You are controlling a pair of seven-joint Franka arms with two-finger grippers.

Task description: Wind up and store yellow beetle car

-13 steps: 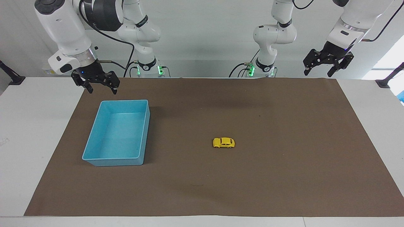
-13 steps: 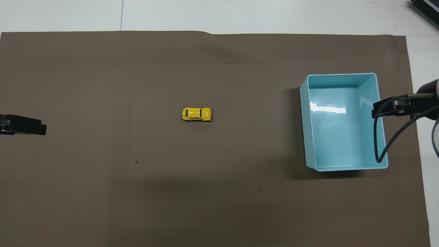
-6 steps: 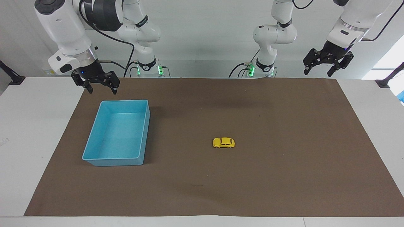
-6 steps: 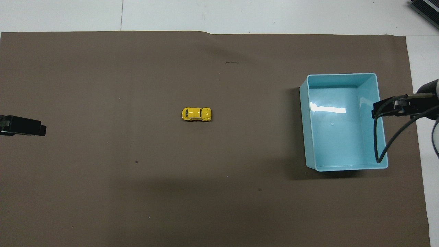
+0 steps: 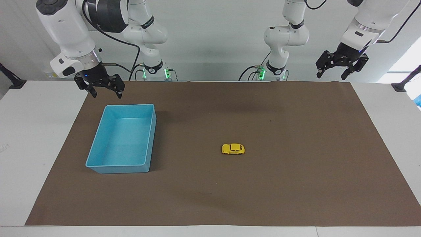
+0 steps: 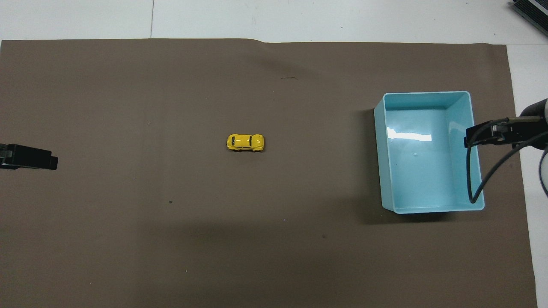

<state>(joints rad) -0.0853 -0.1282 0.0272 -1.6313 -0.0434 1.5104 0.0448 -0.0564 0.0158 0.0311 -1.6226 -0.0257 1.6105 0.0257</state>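
Facing view gave you the clearest read of the setup. You had the yellow beetle car (image 5: 233,149) standing on its wheels on the brown mat (image 5: 296,184), about midway along the desk (image 5: 19,148), with nothing touching it. Its long side ran along the desk's length. From the overhead view, the car (image 6: 245,142) sat alone near the middle of the mat (image 6: 128,235), well apart from both arms.

You also had the blue bin (image 5: 123,139) toward the right arm's end of the desk, resting open side up on the mat with nothing showing inside it. The car lay well apart from the bin, toward the left arm's end from it. In the overhead view the bin (image 6: 462,141) showed a bright glare across its floor.

Your right gripper (image 5: 104,88) hung raised over the bin's outer long side, its jaws spread apart and holding nothing. A dark cable ran from its wrist. Your left gripper (image 5: 340,68) hung raised over the mat's edge at the left arm's end, its jaws likewise apart and holding nothing. In the overhead view only a dark tip of the left gripper (image 6: 29,156) reached in at the frame's edge.
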